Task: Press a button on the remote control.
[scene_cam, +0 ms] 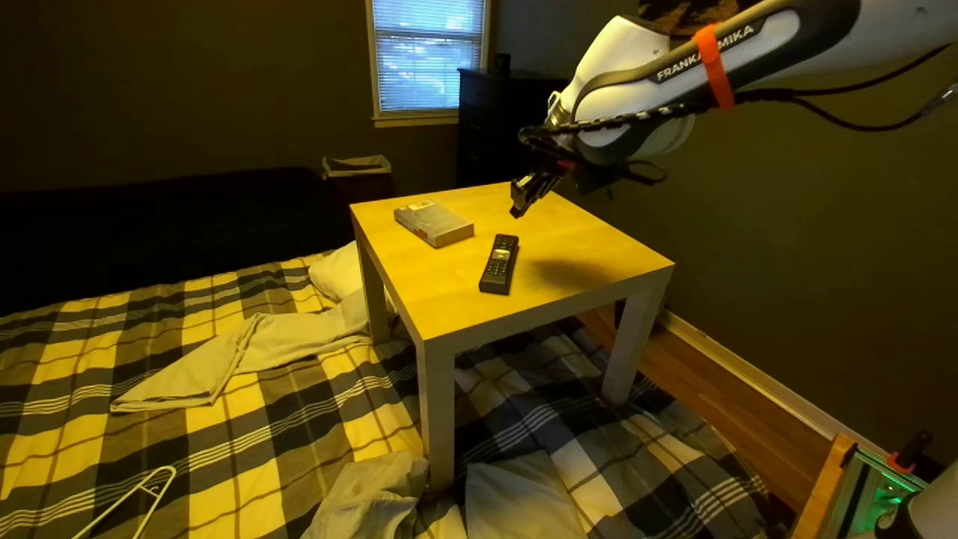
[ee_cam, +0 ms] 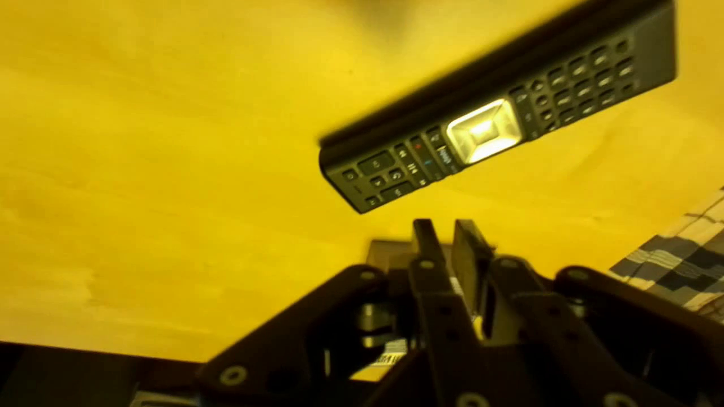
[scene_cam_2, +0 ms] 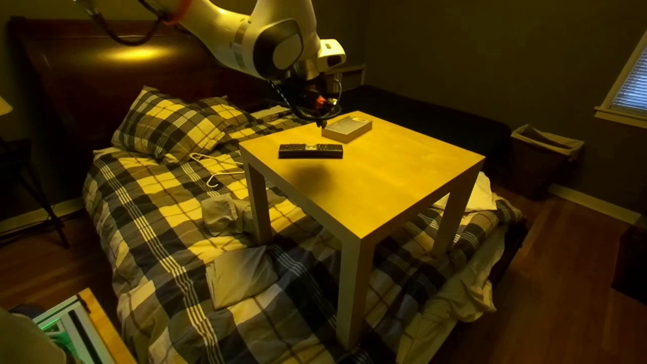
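Hovering over the table (scene_cam: 441,281), the jaws sit like a crack apart, holding zilch, near the remote control (scene_cam: 499,264).

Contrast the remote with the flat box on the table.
Colour: the remote is black, the box paler and greyish.
Shape: the remote is a slim bar, the box a wider slab.
Top: the remote carries rows of buttons; the box shows none.
Shared: both lie flat on the table.
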